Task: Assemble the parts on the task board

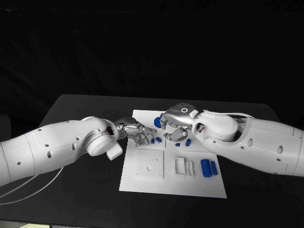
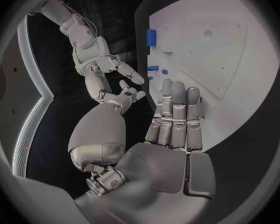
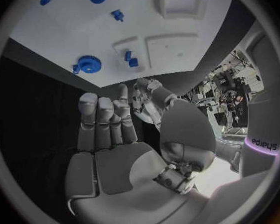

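Black table [image 1: 83,109] carries the white task board [image 1: 172,183] at its middle. Both hands hover over the board's far end, near each other: the left hand [image 1: 138,134] and the right hand [image 1: 176,124], each with fingers part open, bent, grasping nothing. Small blue parts [image 1: 207,167] lie on the board, two cylinders near its right edge.

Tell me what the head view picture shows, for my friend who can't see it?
Two white robot arms reach in from both sides and meet over the far end of a white task board on a black table. The left hand and right hand hold nothing, fingers apart, above small blue parts. Two blue cylinders lie side by side nearer the robot.
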